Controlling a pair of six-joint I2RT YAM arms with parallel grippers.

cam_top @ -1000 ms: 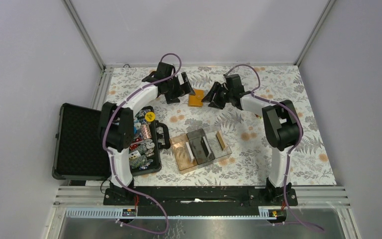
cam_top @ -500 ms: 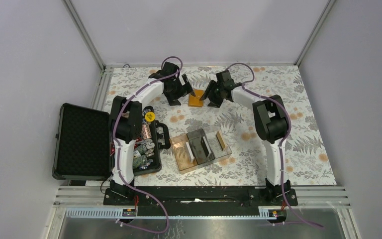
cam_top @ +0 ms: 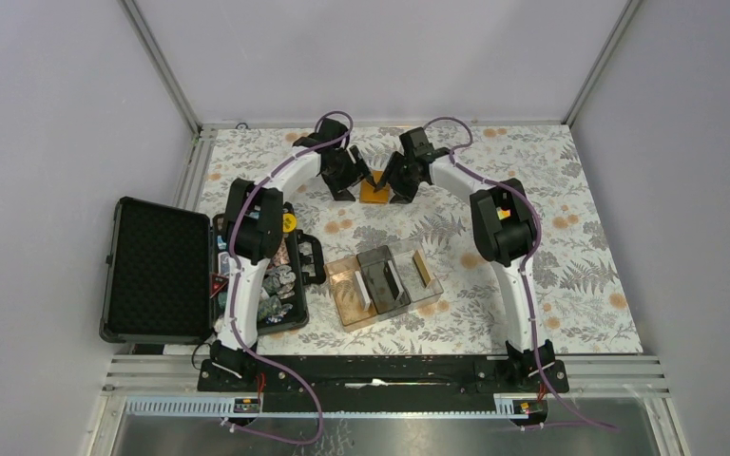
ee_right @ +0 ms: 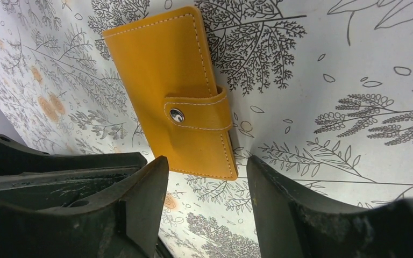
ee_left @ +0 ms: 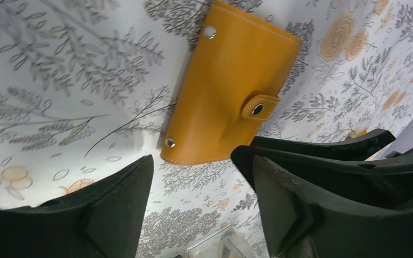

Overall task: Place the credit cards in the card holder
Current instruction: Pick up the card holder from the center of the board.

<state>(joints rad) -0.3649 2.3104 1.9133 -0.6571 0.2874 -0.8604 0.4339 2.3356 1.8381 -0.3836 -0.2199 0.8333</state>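
The card holder lies flat and shut on the bench, towards the far side and about midway across, with its snap tab buttoned over the front. The two wrist views show its orange face, stitched round the edge and set with small metal studs. It sits between the two claws. The left claw hangs just beside its left edge, spread wide with nothing in it, and its tips frame the wallet's near edge. The right claw hangs just beside the right edge, also spread wide and empty, its tips either side of the wallet's corner. Whether either claw touches the leather cannot be told. Nearer the arm bases stands a clear divided tray with flat pieces upright in its compartments, too small to identify. Left of the tray lies an open black case, its right half full of colourful bits.
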